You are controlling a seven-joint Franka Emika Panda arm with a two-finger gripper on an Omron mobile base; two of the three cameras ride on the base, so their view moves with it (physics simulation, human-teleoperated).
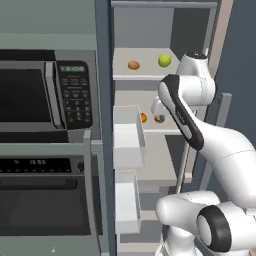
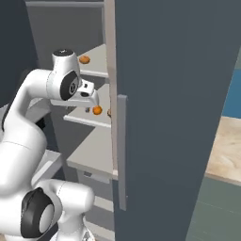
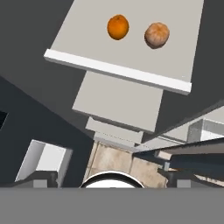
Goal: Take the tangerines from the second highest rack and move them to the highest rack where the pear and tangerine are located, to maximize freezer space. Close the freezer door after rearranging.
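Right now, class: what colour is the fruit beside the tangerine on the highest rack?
Yellow-green: it is the pear, clearest in the left base view.

Evenly and softly lit throughout, with no visible lamp and no glare. Flat rendered shading on the freezer (image 1: 165, 30) interior, darker grey toward its back wall and under each shelf. Faint, soft shadows only. Slightly soft, low-resolution edges; no motion blur, no distortion at the borders.
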